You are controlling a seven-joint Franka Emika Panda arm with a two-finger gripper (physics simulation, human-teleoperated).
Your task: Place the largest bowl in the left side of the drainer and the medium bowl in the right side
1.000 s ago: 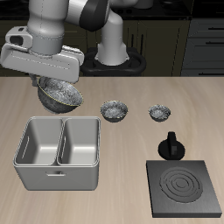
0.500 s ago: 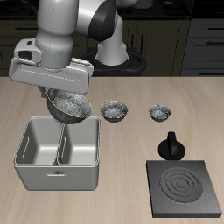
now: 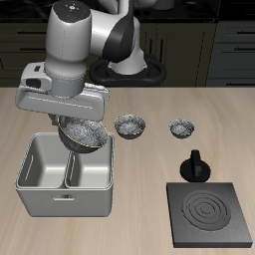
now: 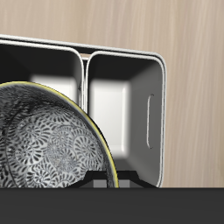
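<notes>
The largest bowl (image 3: 85, 133), shiny grey and speckled, hangs tilted just above the back rim of the drainer (image 3: 45, 192), over the compartment nearer the other bowls. My gripper (image 3: 70, 123) is shut on its rim, its fingers mostly hidden by the hand. In the wrist view the bowl (image 4: 48, 144) fills the foreground, with both compartments of the drainer (image 4: 150, 105) below it. The medium bowl (image 3: 130, 126) rests on the table beside the drainer's back corner.
The smallest bowl (image 3: 181, 127) sits farther along the table past the medium bowl. A small black knobbed object (image 3: 195, 165) stands behind a flat black square plate with rings (image 3: 209, 212) near the front edge.
The arm has carried the largest bowl forward and down, from behind the drainer to just above its back rim.
</notes>
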